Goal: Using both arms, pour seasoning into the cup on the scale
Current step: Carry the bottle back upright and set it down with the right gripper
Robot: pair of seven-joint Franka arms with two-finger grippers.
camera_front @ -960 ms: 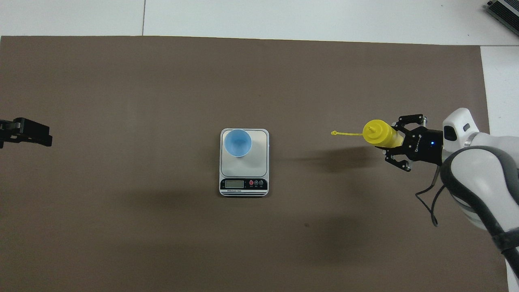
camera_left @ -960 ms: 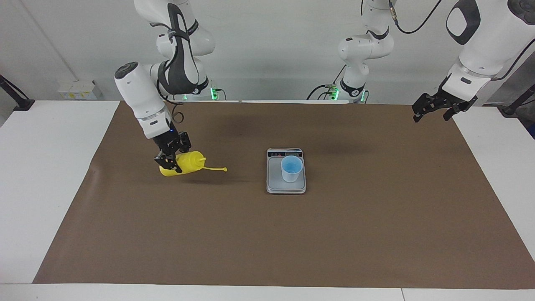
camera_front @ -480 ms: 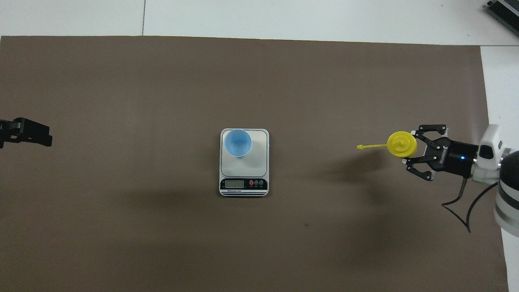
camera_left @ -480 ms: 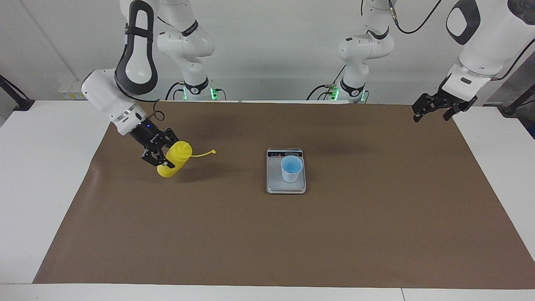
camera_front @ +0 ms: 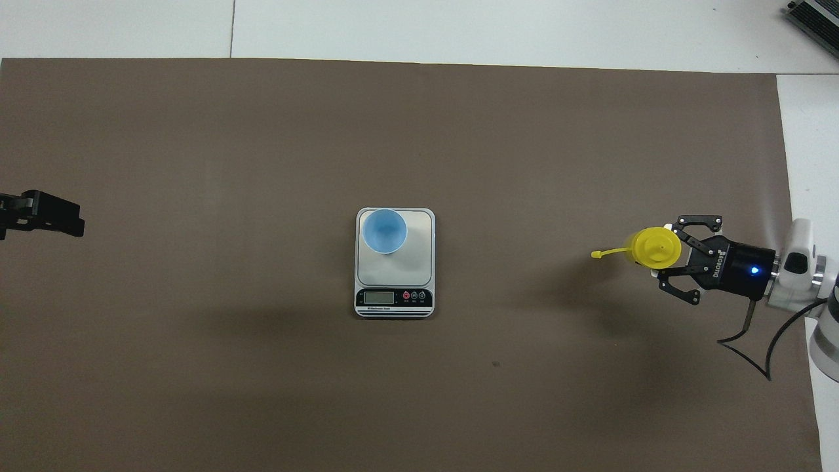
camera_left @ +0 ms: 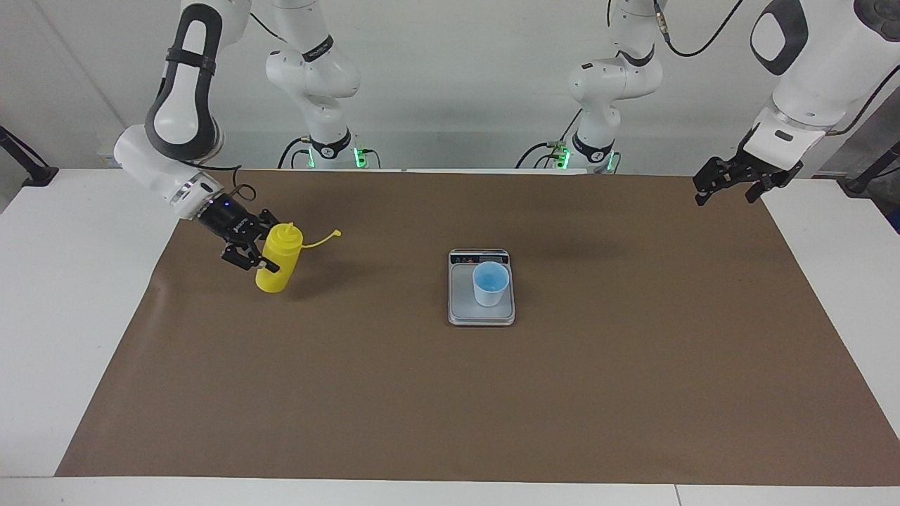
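The yellow seasoning bottle (camera_left: pixel 278 256) is nearly upright over the brown mat near the right arm's end of the table, nozzle up, its base at or just above the mat. Its tethered cap (camera_left: pixel 336 232) sticks out toward the scale. My right gripper (camera_left: pixel 264 256) is shut on the bottle's side; it also shows in the overhead view (camera_front: pixel 668 262) with the bottle (camera_front: pixel 655 246). The light blue cup (camera_left: pixel 490 282) stands on the scale (camera_left: pixel 460 306) at mid-table, display end nearer the robots. My left gripper (camera_left: pixel 731 184) waits open and empty, raised over the mat's edge at the left arm's end.
A brown mat (camera_left: pixel 450 393) covers most of the white table. The cup (camera_front: pixel 385 230) stands at the corner of the scale (camera_front: pixel 419 262) plate farther from the robots, on the left arm's side. The left gripper (camera_front: pixel 46 216) shows at the overhead view's edge.
My right gripper has swung the bottle from lying nearly on its side to nearly upright and moved it toward the right arm's end of the table. The left arm has not moved.
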